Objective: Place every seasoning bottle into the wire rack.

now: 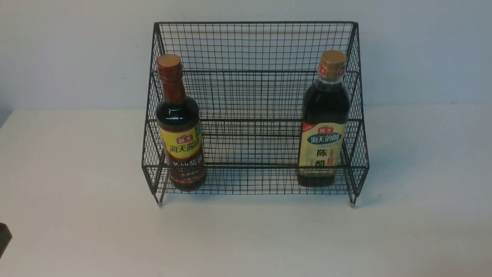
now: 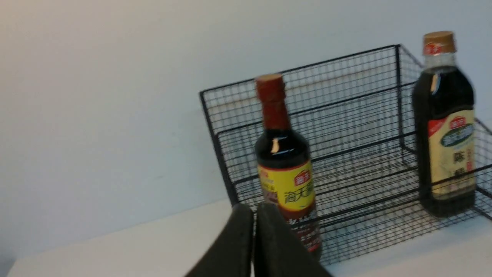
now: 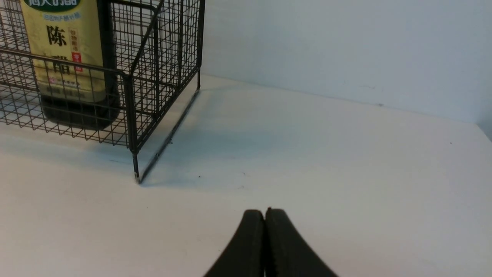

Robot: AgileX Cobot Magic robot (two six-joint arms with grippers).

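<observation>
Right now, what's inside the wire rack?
Two upright bottles on the lowest tier of the wire rack: the yellow-label bottle at its left end, the cream-and-green-label bottle at its right end. The upper tiers show nothing. The front rail crosses their lower labels.

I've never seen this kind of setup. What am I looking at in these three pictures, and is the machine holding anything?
It is a two-armed robot at a white table. One camera looks forward from between the arms; the other two sit on the wrists. A black wire rack holds two dark bottles on its lowest step: the yellow-label bottle on the robot's left, the cream-label bottle on its right. The dark wedges are the left end effector and the right end effector, both shut and empty.
</observation>
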